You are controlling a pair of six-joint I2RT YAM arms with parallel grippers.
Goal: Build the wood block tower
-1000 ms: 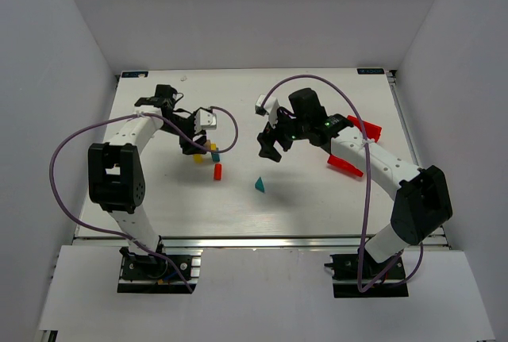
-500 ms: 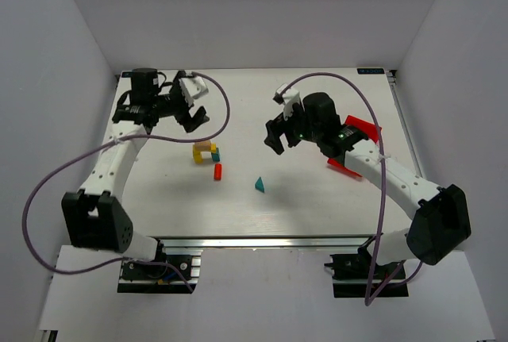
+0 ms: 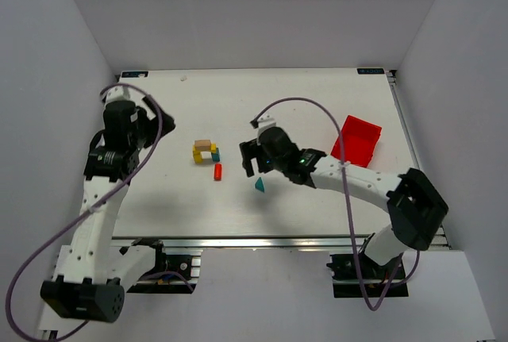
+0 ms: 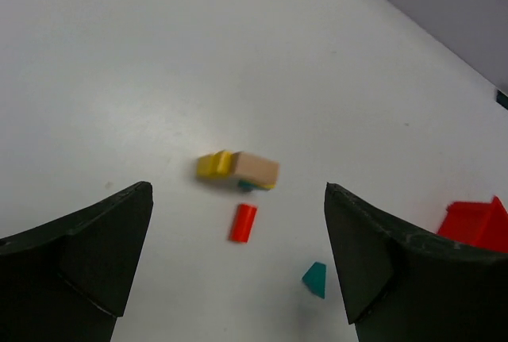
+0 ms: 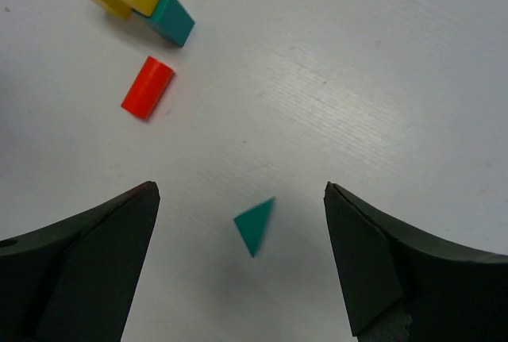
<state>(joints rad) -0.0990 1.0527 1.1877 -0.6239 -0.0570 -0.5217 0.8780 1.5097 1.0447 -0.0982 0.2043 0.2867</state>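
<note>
Left gripper (image 4: 236, 189) and right gripper (image 5: 240, 191): jaws released, empty. Right gripper hovers over the teal triangle (image 5: 255, 226). Tan cube (image 3: 202, 144) rests on the yellow arch (image 3: 198, 156), with the teal cube (image 3: 215, 155) against it. The red block (image 3: 217, 171) lies nearby.

No text, label, brand, number or sign can be read in any of the views. The only possible markings are two small dark tags on the far edge of the table (image 3: 317, 96), one near its far left corner (image 3: 132, 74) and one near its far right corner (image 3: 370, 71). Both are too small to make out.
</note>
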